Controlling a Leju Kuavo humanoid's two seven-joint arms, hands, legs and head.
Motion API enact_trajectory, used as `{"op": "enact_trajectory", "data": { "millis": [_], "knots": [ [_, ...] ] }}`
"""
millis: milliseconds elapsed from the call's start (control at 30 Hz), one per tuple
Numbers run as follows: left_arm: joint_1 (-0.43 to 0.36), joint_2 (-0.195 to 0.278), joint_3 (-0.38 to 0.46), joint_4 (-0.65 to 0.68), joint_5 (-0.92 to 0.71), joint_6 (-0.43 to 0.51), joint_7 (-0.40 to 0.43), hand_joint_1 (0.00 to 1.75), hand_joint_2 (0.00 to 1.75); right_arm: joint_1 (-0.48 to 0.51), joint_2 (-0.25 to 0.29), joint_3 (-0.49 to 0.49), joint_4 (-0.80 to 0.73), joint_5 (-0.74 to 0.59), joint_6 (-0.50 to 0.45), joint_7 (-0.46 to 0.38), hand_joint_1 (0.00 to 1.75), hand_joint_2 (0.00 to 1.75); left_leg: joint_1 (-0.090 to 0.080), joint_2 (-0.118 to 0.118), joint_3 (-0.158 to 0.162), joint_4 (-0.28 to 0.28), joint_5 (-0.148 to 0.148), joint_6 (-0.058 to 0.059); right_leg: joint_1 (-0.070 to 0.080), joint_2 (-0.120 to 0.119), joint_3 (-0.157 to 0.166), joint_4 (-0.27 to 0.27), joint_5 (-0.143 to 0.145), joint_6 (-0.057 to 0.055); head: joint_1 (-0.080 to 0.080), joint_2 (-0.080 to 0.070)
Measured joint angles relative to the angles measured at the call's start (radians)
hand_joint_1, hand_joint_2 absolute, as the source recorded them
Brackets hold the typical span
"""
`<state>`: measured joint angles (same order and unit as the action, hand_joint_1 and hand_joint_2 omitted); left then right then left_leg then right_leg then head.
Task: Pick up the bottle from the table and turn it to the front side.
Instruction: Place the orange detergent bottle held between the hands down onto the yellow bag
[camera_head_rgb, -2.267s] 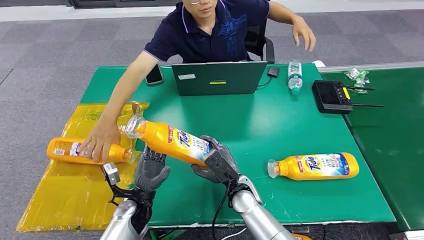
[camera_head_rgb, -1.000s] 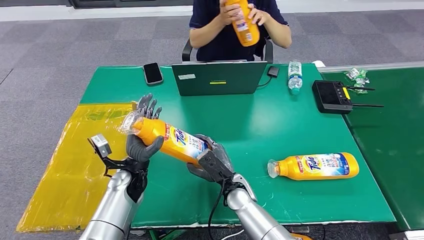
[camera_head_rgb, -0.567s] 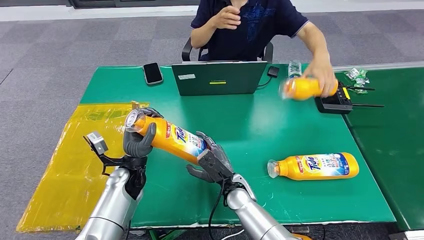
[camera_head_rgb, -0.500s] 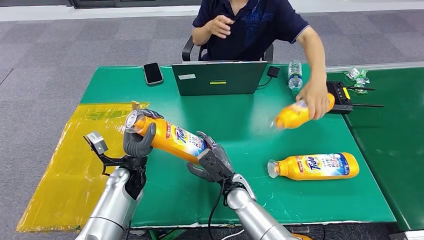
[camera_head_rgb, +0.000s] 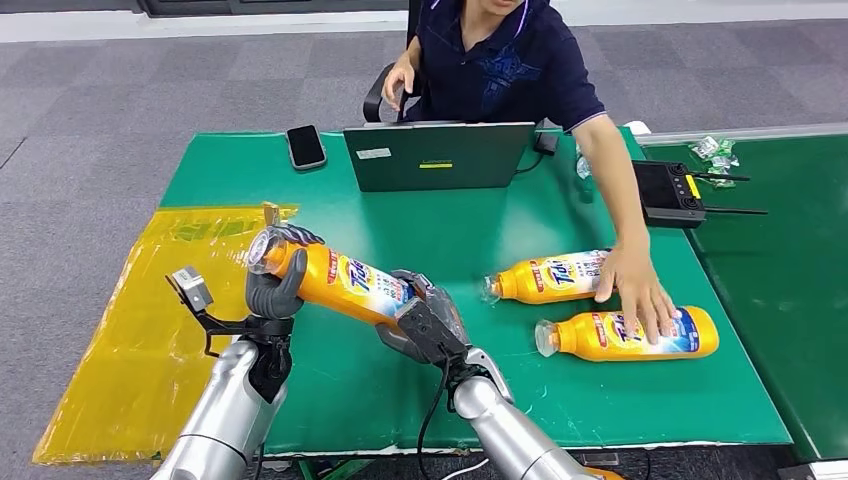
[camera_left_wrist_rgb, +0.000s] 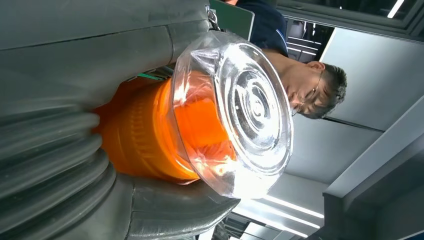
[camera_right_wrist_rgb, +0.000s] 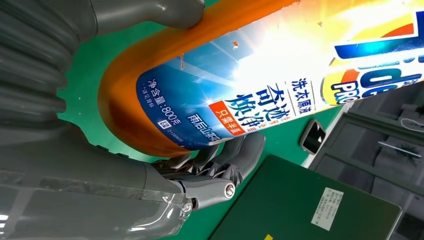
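**Bottle held off the bench by both robot hands**

Where the head view looks down on the green bench (camera_head_rgb: 480, 240), an orange bottle (camera_head_rgb: 340, 285) is held in the air above the bench's near left part, slanted, with its clear cap toward the yellow sheet (camera_head_rgb: 140, 340). The left robot hand (camera_head_rgb: 272, 285) is wrapped around the neck just below the cap; the right robot hand (camera_head_rgb: 425, 325) is clamped around the base end. Farther right, two more orange bottles (camera_head_rgb: 555, 277) lie on their sides on the bench, and a person's hand (camera_head_rgb: 640, 290) rests across them. A laptop (camera_head_rgb: 438, 155) and a phone (camera_head_rgb: 306, 147) sit at the far side.

In the left wrist view, the left robot hand (camera_left_wrist_rgb: 75, 100) closes tightly around the orange neck, the clear cap (camera_left_wrist_rgb: 245, 110) standing free beyond the fingers.

In the right wrist view, the right robot hand (camera_right_wrist_rgb: 75, 160) cups the rounded base, with a thick thumb on one side and dark fingertips (camera_right_wrist_rgb: 235, 157) curling round the other, touching the blue label.
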<state>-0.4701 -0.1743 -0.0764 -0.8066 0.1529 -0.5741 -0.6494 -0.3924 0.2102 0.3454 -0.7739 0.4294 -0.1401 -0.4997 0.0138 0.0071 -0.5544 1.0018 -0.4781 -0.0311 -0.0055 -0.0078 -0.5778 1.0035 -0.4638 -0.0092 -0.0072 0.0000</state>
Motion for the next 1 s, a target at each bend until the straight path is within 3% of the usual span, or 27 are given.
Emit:
{"op": "enact_trajectory", "data": {
  "millis": [1000],
  "knots": [
    [0.000,0.000,0.004,0.006,0.001,0.000,0.000,1.75,1.75,0.000,0.000,0.002,0.000,0.000,0.000,0.000,1.75,1.75,0.000,0.000,0.000,0.000,0.000,0.000,0.000,0.000,0.000,0.000,0.000,0.000,0.000,0.000]
  ]
}}
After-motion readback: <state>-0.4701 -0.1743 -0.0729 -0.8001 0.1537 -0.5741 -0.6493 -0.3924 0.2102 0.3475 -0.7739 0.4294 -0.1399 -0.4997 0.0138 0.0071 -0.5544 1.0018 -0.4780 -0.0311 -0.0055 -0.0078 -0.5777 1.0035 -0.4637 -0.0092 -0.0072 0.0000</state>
